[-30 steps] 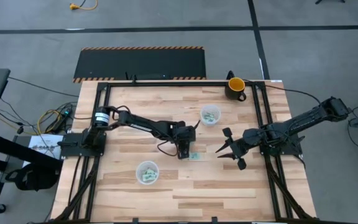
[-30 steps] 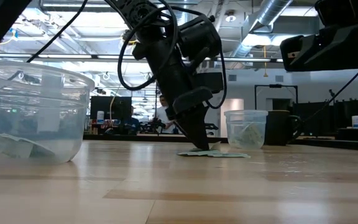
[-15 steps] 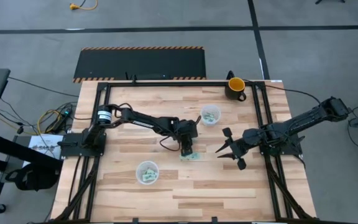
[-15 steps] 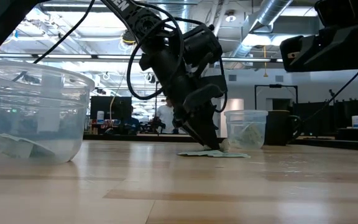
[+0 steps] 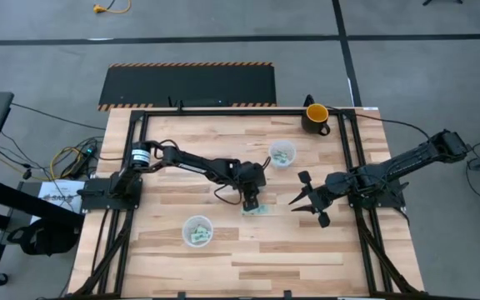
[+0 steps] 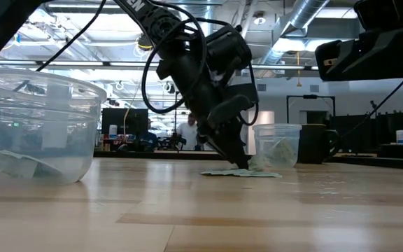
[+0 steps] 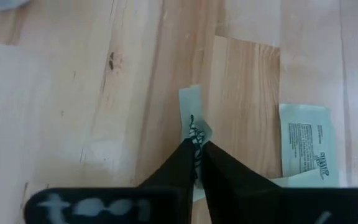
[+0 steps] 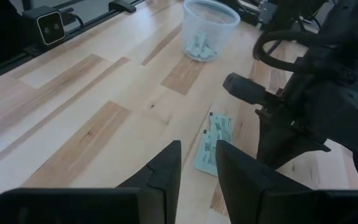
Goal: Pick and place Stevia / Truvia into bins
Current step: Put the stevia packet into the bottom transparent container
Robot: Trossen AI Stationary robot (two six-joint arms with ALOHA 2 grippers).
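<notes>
Light green and white Stevia sachets (image 5: 259, 209) lie on the wood at the table's middle, also seen in the low view (image 6: 257, 173) and the right wrist view (image 8: 215, 144). My left gripper (image 7: 196, 144) stands on them, slanting down, shut on one sachet (image 7: 191, 112); another sachet (image 7: 308, 144) lies beside it. One clear bin (image 5: 282, 153) stands behind the sachets and one (image 5: 197, 231) nearer the front; both hold sachets. My right gripper (image 5: 307, 200) hangs open to the right of the sachets, touching nothing. My left gripper pinches one sachet between its two fingertips (image 7: 188, 158). They slant down from above on the sachet's near part (image 7: 195, 132), where the paper is puckered up. The far end (image 7: 190, 98) sticks out past the tips and tilts up off the table.
A dark mug with yellow inside (image 5: 316, 116) stands at the far right corner. The dark frame rails (image 5: 352, 167) run along the table's sides. Bare wood lies between the two bins and along the near edge (image 5: 248, 275).
My left gripper has leaned a little further toward the table's right edge over the sachets, and its fingers have come together on one of them. The sachets stay on the table.
</notes>
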